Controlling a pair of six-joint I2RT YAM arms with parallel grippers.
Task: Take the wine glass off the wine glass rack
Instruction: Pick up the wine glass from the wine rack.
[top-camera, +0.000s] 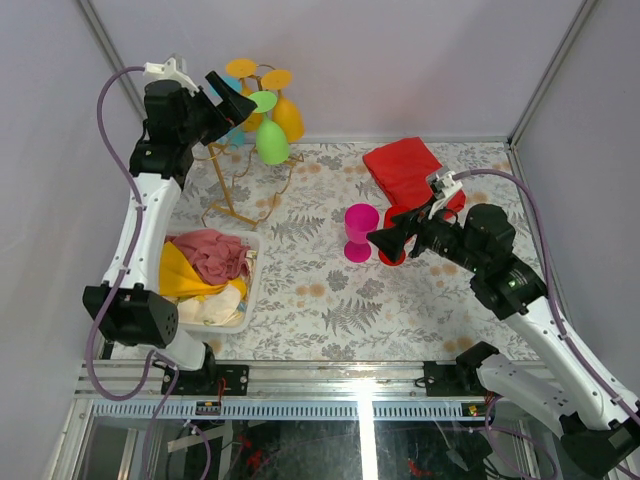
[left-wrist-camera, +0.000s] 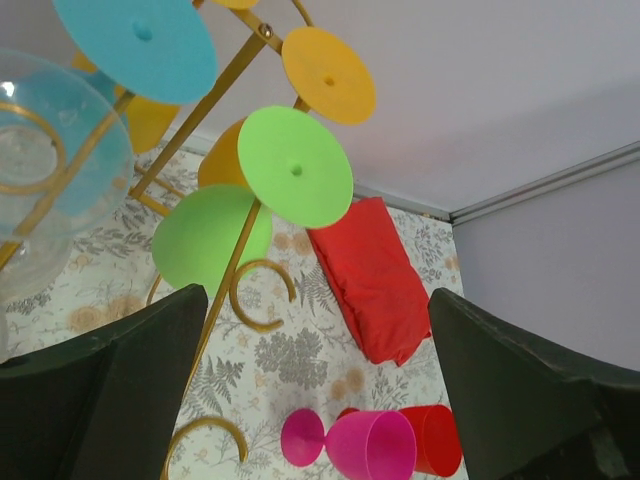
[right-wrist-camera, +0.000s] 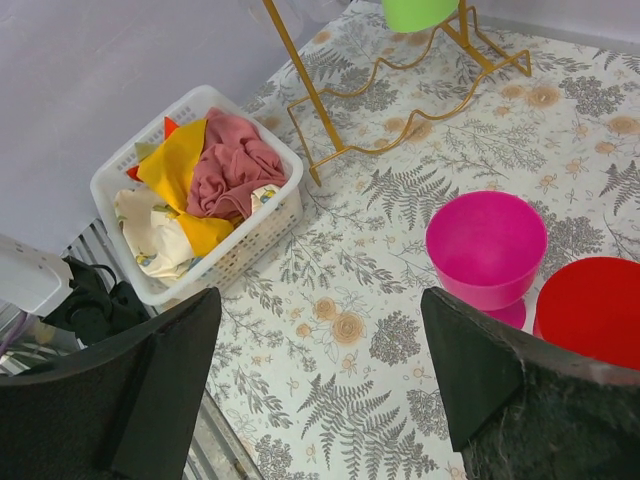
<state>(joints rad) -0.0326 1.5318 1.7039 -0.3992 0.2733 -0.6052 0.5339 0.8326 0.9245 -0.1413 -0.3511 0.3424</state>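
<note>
At the far left corner of the desk (top-camera: 320, 300), hard up against the two walls, stands the wine glass rack (top-camera: 222, 190), gold wire feet spread on the fern-print cover. Glasses hang upside down from it: the green wine glass (top-camera: 271, 140) out front, an orange wine glass (top-camera: 288, 118) just behind it, and in the left wrist view a blue one (left-wrist-camera: 135, 40) and a clear one (left-wrist-camera: 50, 150) crowded close on the left. The left gripper (top-camera: 232, 97) is up high beside the rack top, jaws spread wide, nothing between them. The green glass sits framed ahead of them, not gripped.

Over on the right, the right gripper (top-camera: 398, 228) hovers high, jaws released and empty, right by a magenta wine glass (top-camera: 360, 232) standing upright with a red glass (right-wrist-camera: 590, 310) just beside it. A folded red cloth (top-camera: 405, 170) lies behind, near the far edge.

A white basket (top-camera: 245, 290) of cloths hugs the near left. Between basket and magenta glass there is bare desk.
</note>
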